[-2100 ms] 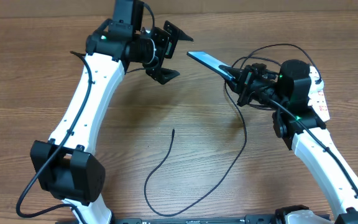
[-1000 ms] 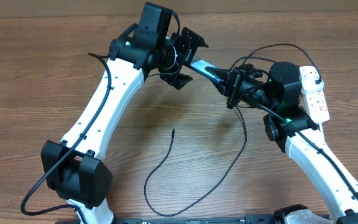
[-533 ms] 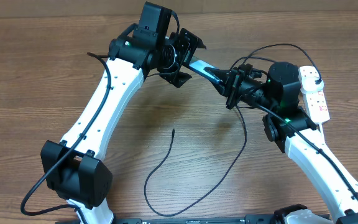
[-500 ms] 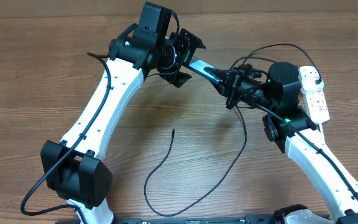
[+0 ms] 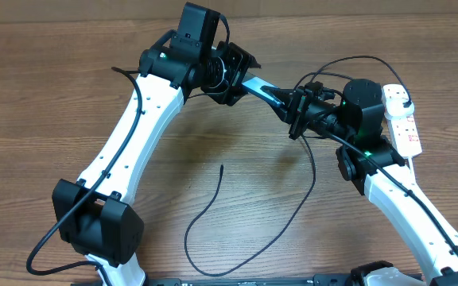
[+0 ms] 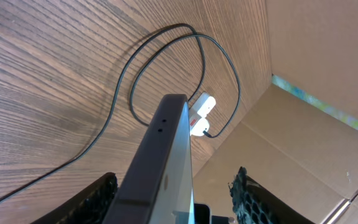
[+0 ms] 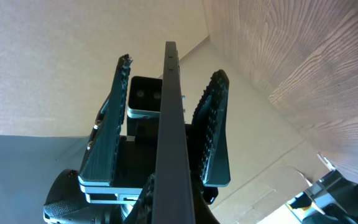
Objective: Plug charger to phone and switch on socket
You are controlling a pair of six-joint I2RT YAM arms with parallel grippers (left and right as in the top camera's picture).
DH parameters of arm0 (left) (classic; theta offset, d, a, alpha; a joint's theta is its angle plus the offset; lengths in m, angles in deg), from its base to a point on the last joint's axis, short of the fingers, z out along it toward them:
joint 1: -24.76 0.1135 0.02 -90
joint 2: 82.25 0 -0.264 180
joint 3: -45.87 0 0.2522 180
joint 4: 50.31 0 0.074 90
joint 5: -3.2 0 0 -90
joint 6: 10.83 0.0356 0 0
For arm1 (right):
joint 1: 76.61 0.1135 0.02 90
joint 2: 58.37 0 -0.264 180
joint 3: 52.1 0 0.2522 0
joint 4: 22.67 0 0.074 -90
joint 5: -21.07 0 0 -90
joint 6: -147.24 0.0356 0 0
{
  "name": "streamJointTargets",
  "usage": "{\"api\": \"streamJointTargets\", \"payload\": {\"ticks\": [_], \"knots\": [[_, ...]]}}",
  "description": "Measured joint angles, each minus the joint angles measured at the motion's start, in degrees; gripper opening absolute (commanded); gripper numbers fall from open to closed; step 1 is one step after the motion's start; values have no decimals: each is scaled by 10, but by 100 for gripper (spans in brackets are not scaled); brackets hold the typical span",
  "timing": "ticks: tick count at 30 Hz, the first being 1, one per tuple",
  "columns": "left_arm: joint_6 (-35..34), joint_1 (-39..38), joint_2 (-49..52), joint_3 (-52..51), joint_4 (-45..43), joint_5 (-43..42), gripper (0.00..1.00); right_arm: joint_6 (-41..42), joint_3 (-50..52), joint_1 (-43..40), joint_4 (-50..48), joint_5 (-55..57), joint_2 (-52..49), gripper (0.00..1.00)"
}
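Right wrist: left gripper [image 7: 171,67] open, gaps flanking the phone [image 7: 169,155], unresolved overhead. Overhead: right gripper [image 5: 296,102] clamps the phone.

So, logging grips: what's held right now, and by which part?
The right gripper holds the phone by the end nearest its arm. The left gripper straddles the far end, open, not touching.

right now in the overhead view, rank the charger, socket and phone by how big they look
1. charger, sprawling widest
2. socket
3. phone, only a sliver shows, so socket versus phone is unsure
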Motion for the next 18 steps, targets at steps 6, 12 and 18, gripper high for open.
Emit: {"api": "streamJointTargets", "payload": {"ticks": [6, 12, 18], "knots": [[3, 0, 0, 0, 0, 0, 55, 0, 0, 0, 0, 0, 0, 4], [10, 0, 0, 0, 0, 2, 50, 0, 0, 0, -11, 2, -2, 4], [10, 0, 0, 0, 1, 17, 50, 0, 0, 0, -15, 5, -3, 4]]}}
